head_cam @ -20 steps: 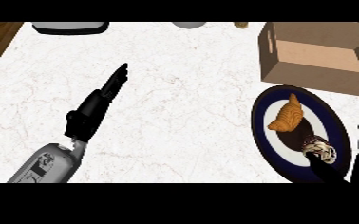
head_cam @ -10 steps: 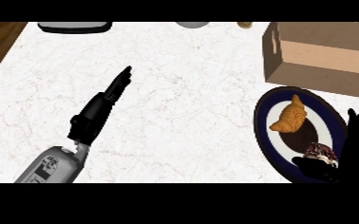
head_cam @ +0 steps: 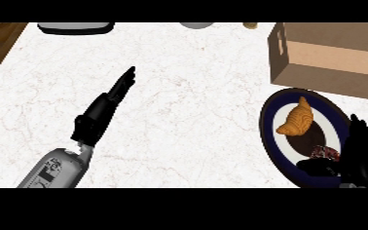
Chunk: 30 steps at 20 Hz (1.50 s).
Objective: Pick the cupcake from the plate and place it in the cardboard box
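Where the counter [head_cam: 187, 78] runs right, the cardboard box [head_cam: 323, 53] stands just behind the plate [head_cam: 269, 126]. The left hand [head_cam: 108, 105] lies straight-fingered, well apart. On the plate, a croissant [head_cam: 296, 119] lies between box and cupcake [head_cam: 327, 152], which the right hand [head_cam: 354, 151] curls round.

Golden croissant [head_cam: 296, 119] just left of right hand [head_cam: 354, 148]; dark tray [head_cam: 75, 28] well beyond left hand [head_cam: 104, 108]; marble counter [head_cam: 194, 131] beneath both.
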Motion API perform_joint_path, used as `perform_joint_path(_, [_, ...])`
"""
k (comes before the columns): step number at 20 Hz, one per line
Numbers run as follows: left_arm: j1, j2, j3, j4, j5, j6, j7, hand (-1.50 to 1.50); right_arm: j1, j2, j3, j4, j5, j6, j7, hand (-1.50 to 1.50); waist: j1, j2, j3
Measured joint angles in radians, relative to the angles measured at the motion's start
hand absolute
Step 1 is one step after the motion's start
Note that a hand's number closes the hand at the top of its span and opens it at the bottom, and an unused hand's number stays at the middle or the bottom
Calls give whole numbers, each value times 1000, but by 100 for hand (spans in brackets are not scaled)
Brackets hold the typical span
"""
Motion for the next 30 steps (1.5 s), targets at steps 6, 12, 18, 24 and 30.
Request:
perform_joint_path(6, [11, -25, 54, -12, -32, -54, 17, 0, -7, 40, -50, 34, 47, 11, -52, -150, -2, -1, 0])
perform_joint_path(12, [17, -77, 87, 5, -86, -75, 23, 0, 6, 83, -87, 80, 63, 22, -87, -150, -3, -1, 0])
perform_joint_path(18, [33, -111, 119, -24, -126, -102, 47, 0, -13, 119, -121, 146, 61, 42, -117, -150, -1, -1, 0])
perform_joint_path(24, [41, -148, 164, -3, -169, -142, 38, 0, 6, 144, -148, 171, 63, 55, -135, -150, -3, -1, 0])
perform_joint_path(30, [53, -185, 185, -48, -207, -168, 78, 0, -17, 155, -179, 230, 75, 57, -160, -150, -2, -3, -3])
